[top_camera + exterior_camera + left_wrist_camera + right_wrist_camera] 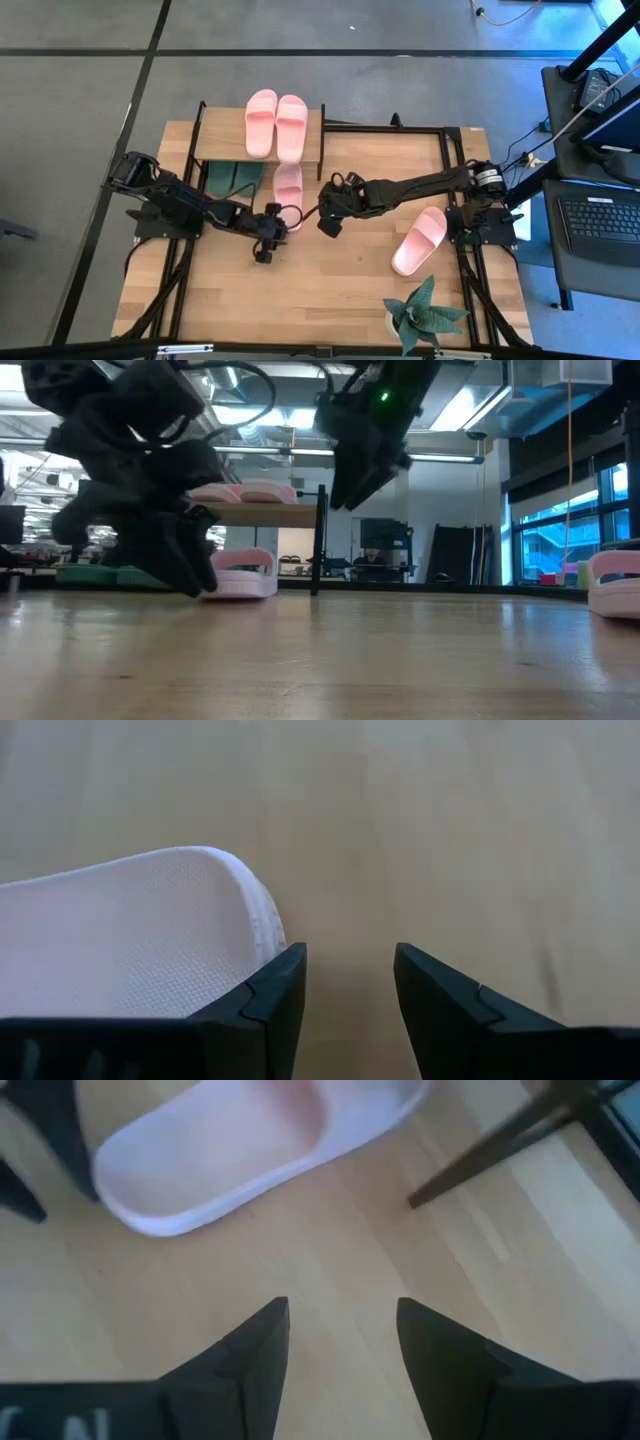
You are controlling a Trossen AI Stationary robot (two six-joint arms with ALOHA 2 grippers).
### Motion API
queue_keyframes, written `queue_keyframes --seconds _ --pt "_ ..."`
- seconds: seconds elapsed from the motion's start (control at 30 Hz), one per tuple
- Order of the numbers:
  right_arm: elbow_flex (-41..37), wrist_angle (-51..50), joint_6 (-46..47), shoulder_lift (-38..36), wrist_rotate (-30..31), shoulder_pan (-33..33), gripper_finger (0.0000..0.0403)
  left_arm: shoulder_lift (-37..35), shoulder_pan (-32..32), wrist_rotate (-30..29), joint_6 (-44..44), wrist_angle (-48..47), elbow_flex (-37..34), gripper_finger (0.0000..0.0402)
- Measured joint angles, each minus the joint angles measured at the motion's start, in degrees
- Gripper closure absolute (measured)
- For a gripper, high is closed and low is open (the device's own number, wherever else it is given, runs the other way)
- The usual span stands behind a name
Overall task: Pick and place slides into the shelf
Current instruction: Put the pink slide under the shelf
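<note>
The shelf (222, 150) stands at the table's far side, a light pink pair (275, 122) lying on its plank top and the dark green slides (235, 178) on the table under it. One pink slide (288, 188) lies sole down on the table, its far end under the shelf. Another pink slide (420, 240) lies toward the table's right edge. My left gripper (272, 228) is open and low at the near end of the first slide (130, 940). My right gripper (328, 222) is open and hangs above bare table right of that slide (250, 1150). My left gripper has one finger (275, 985) right beside the rounded near end (262, 925) of the pink slide, which lies flat on the table. I cannot tell whether that finger touches the slide. The gap between the fingers holds only bare table.
A potted plant (425, 315) stands at the table's near right corner. A black shelf leg (500, 1140) stands close to my right gripper. Bare wood stretches across the near half of the table. A desk with a laptop (600, 220) lies beyond the right edge.
</note>
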Motion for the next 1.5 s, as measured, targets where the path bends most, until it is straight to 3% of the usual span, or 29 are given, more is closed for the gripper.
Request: queue_keyframes --seconds 0.27,0.57,1.1,1.27,1.37,1.5 --pt "0.00 5.21 -4.07 8.44 -0.13 -1.81 0.0215 0.00 4.41 4.00 2.38 -0.57 0.00 0.0255" --pt "0.00 16.56 -9.79 11.44 -3.45 -5.61 0.0215 0.00 6.23 3.75 1.12 -0.68 0.00 0.0255" --pt "0.00 17.60 -11.14 12.25 -4.63 -7.32 0.0215 0.00 13.56 -9.52 -1.24 -1.55 -0.02 0.0255" --pt "0.00 17.57 -11.16 12.23 -4.64 -7.32 0.0214 0.00 15.03 -10.06 -0.89 -0.90 -0.02 0.0255" --pt "0.00 16.44 -11.26 11.67 -4.66 -7.19 0.0214 -0.35 15.08 -7.27 -0.81 -1.68 -0.02 0.0255" --pt "0.00 12.04 -10.84 9.13 -4.63 -5.95 0.0214 -3.97 15.05 1.57 -0.81 -4.05 -0.13 0.0255"
